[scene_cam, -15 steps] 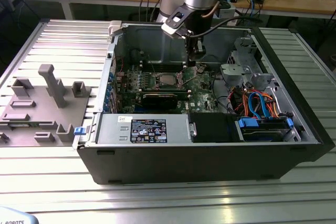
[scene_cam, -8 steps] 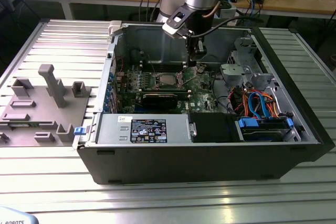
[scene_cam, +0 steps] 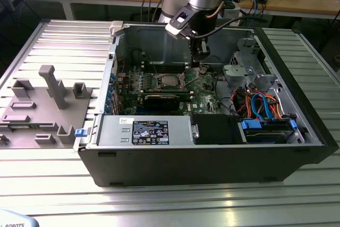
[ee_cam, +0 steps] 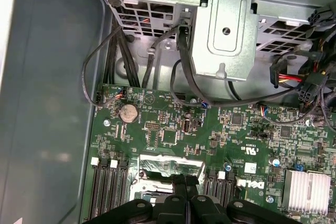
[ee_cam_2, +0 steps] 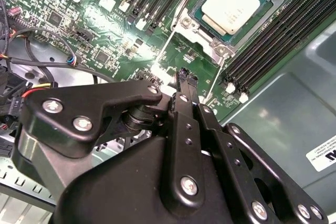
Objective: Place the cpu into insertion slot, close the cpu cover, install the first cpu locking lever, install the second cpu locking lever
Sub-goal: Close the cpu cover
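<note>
In the second wrist view the cpu (ee_cam_2: 233,9) runs off the edge, and the pincer (ee_cam_2: 186,75) hides part of the board (ee_cam_2: 105,40). In the first wrist view it covers part of the slot (ee_cam: 149,186); in the exterior view the slot is small but can be made out.

I see the cpu (ee_cam_2: 234,8) lying flat in the insertion slot (ee_cam_2: 195,11), silvery-grey top up, framed all round by the slot's dark rim. The cpu cover (ee_cam: 170,164), a thin shiny metal frame, is not down over the chip; it stands swung up at the slot's edge
</note>
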Robot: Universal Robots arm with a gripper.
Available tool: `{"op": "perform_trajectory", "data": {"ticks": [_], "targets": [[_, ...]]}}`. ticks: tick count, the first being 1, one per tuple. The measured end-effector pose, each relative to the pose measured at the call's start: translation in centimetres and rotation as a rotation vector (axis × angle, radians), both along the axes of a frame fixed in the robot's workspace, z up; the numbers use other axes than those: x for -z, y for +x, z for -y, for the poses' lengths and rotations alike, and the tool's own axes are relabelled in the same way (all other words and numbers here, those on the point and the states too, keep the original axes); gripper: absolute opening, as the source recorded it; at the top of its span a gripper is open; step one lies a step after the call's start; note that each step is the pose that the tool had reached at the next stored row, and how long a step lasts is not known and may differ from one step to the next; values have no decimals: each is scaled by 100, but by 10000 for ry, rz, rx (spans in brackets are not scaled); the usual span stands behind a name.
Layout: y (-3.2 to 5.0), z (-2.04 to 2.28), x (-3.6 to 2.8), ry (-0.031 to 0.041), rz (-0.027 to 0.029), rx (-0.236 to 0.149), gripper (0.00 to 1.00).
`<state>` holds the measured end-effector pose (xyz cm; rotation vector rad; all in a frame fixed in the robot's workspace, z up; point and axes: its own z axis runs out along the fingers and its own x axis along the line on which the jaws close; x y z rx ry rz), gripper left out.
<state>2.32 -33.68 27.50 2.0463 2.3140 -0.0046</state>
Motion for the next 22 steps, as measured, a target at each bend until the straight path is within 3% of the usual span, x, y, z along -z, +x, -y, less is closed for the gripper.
{"op": "perform_trajectory", "data": {"ticks": [3, 4, 5, 7, 9, 10, 11, 12, 18, 20, 22], "targets": [[34, 1, 1, -1, -9, -1, 11], [96, -1, 13, 13, -45, 8, 11], [109, -3, 36, 19, -53, 433, 11], [118, -6, 51, 19, -57, 574, 11], [125, -18, 63, 16, -183, 658, 11], [127, -26, 70, 11, -333, 713, 11], [131, -29, 75, 8, -424, 735, 11], [142, -29, 76, 16, -476, 737, 11], [276, -29, 88, 170, -581, 735, 11], [348, -31, 107, 233, -662, 733, 11], [417, -37, 133, 242, -749, 732, 11]]}}
